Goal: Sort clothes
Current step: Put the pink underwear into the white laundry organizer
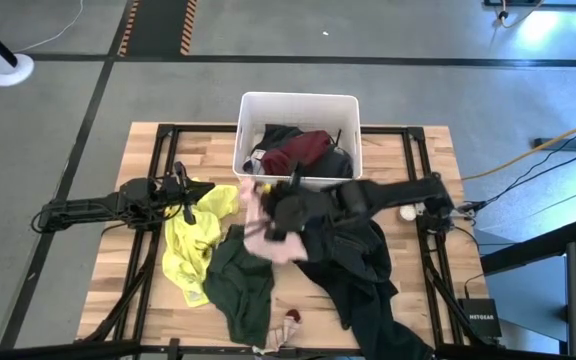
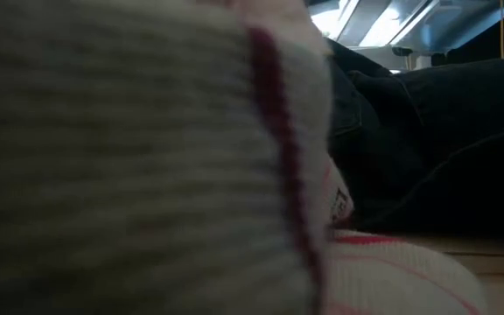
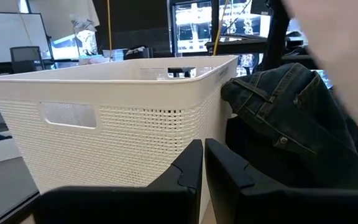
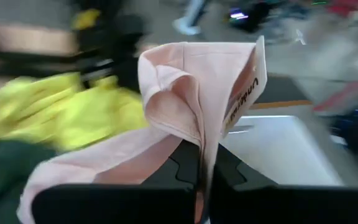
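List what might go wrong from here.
1. The right gripper pinches only a fold of the pink garment; it may slip free on the way to the bin.
2. The garment's loose end hangs over the green shirt and may drag it.
3. The left gripper sits above the yellow top and could snag it.

Pink top [image 1: 268, 225] lifted mid-surface — yellow top [image 1: 193, 240], green shirt [image 1: 238, 285], dark jeans [image 1: 363, 270] on the table; maroon piece [image 1: 303, 150] w/ black ones in bin.
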{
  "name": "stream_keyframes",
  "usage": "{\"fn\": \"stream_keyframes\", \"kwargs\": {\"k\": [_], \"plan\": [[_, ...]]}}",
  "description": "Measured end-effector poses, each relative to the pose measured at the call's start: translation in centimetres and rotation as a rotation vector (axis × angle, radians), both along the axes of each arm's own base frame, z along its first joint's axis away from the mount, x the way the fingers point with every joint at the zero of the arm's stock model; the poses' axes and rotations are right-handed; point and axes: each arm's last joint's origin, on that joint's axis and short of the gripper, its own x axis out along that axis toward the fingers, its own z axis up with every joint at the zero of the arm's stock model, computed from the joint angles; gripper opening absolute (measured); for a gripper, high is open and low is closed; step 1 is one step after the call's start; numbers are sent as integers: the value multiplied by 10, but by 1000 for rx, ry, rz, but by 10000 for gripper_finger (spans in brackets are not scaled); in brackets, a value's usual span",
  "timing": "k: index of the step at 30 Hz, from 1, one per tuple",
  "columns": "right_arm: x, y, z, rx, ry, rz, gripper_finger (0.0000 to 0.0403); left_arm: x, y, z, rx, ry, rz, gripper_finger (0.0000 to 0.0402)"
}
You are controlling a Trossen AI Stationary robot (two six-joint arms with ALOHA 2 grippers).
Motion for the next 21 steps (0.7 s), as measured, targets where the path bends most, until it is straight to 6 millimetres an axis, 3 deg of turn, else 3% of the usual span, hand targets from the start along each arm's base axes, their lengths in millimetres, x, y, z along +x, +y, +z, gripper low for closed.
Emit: {"fn": "stream_keyframes", "kwargs": {"k": [13, 16, 21], "plan": [[-38, -85, 83, -288, -270, -414, 21, 0, 0, 0, 4, 1, 0, 13], [-41, -103, 89, -300, -286, -468, 22, 0, 0, 0, 5, 2, -1, 13], [-45, -132, 67, -240, -192, -573, 26, 0, 0, 0, 5, 2, 0, 13]]}}
